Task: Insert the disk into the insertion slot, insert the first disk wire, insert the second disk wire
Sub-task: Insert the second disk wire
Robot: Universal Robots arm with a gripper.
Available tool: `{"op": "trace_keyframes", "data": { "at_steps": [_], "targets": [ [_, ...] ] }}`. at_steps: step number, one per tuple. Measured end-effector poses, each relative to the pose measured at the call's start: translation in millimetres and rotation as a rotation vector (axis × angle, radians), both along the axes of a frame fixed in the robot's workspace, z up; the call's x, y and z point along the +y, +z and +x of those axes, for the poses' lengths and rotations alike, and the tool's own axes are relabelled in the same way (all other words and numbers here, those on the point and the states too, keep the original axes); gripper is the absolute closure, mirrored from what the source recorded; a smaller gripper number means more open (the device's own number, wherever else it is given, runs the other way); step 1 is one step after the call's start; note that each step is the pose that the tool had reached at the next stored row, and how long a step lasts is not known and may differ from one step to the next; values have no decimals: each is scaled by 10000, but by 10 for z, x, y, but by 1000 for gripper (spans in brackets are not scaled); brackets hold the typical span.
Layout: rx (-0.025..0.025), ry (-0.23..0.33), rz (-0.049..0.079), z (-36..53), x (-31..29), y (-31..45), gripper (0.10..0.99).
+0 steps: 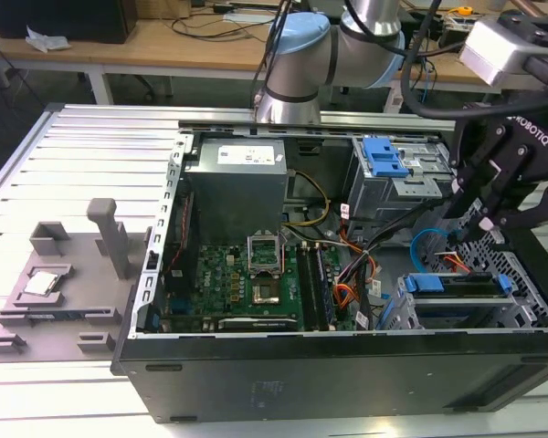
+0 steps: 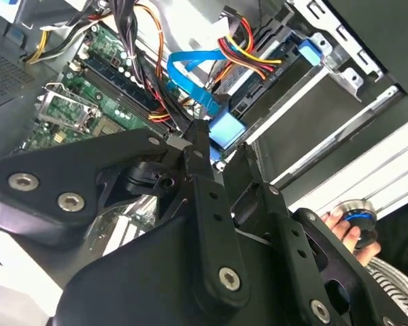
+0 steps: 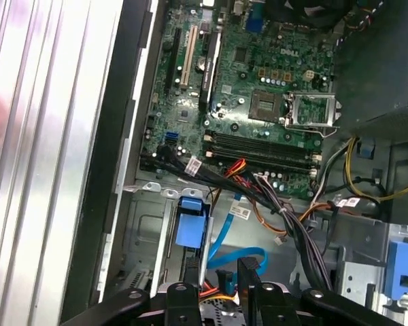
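Black two-finger gripper [image 2: 219, 139]: fingers parted, nothing clamped between them. Just past the tips, thin flat light-blue looping cable [image 2: 183, 66] ends its plug beside bright blue carrier tab [image 2: 226, 129]. Below the gripper, silver hard drive in blue carrier frame [image 1: 457, 284] is seated in grey perforated sheet-metal drive cage [image 1: 498, 255], long axis running across the exterior view.

In the exterior view the hand [image 1: 480, 223], at three o'clock from the motherboard [image 1: 219, 274], is cut off by the picture's edge, and the disk [image 1: 457, 282] lies mostly hidden inside the insertion slot [image 1: 457, 316]. In the first wrist view the second disk wire [image 3: 251, 253] dips behind the hand, its end hidden.
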State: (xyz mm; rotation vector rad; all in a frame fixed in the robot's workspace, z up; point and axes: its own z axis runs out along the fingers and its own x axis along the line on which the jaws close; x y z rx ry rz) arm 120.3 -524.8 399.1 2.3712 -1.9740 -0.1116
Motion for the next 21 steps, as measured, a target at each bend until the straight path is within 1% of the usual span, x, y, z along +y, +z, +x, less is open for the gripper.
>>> {"op": "trace_keyframes", "data": {
  "at_steps": [2, 4, 5, 6, 7, 9, 11, 12, 14, 15, 17, 21],
  "targets": [
    [0, 478, 0, 0, 5, -8, 725],
    [1, 757, -2, 0, 14, -21, 725],
    [0, 824, -2, 0, 30, -36, 725],
    [1, 865, -6, 0, 67, -61, 725],
    [0, 926, -14, 0, 138, -107, 725],
    [2, 995, -48, 0, 174, -139, 725],
    [7, 1113, -134, 2, 181, -163, 725],
    [10, 1230, -211, 8, 182, -178, 725],
    [12, 1343, -266, 13, 187, -202, 725],
    [14, 1408, -310, 20, 196, -234, 725],
    [16, 1439, -353, 28, 198, -261, 725],
    [17, 1441, -366, 28, 198, -261, 725]
  ]
}}
